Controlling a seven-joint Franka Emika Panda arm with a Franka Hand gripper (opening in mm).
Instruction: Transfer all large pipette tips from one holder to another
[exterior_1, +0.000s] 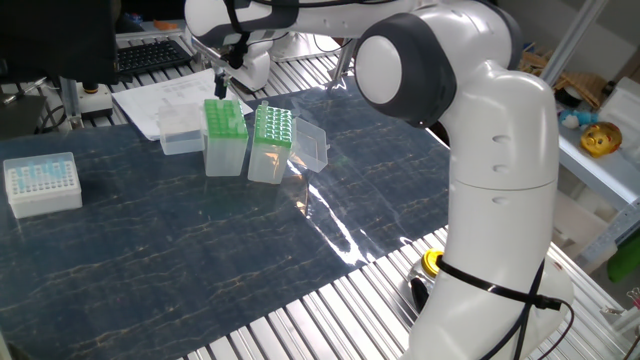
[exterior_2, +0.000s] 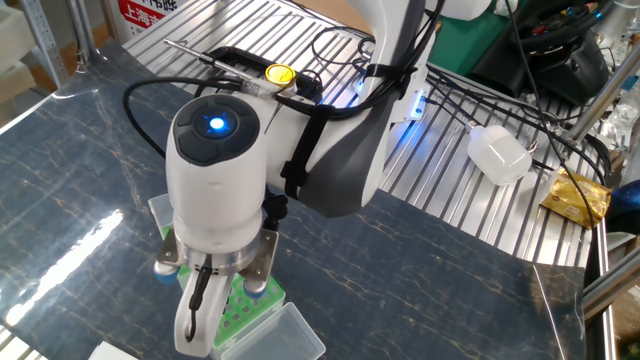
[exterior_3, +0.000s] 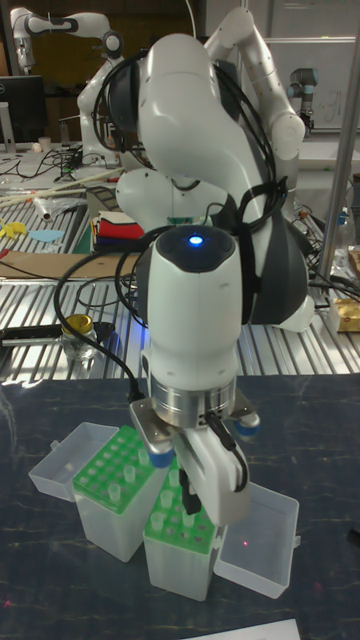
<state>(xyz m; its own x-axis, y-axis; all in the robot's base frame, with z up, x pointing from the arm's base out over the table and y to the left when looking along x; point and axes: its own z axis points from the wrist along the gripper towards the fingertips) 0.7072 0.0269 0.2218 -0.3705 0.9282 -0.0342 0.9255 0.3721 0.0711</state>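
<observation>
on the dark marbled counter two clear boxes with green racks stand side by side, and the gripper hangs just above the left one (its lid lies open behind it). the large pipette tips show as rows of pale dots across the right rack, with a few in the other rack too. the jaws are clenched; a white box of small blue tips sits well apart.
</observation>
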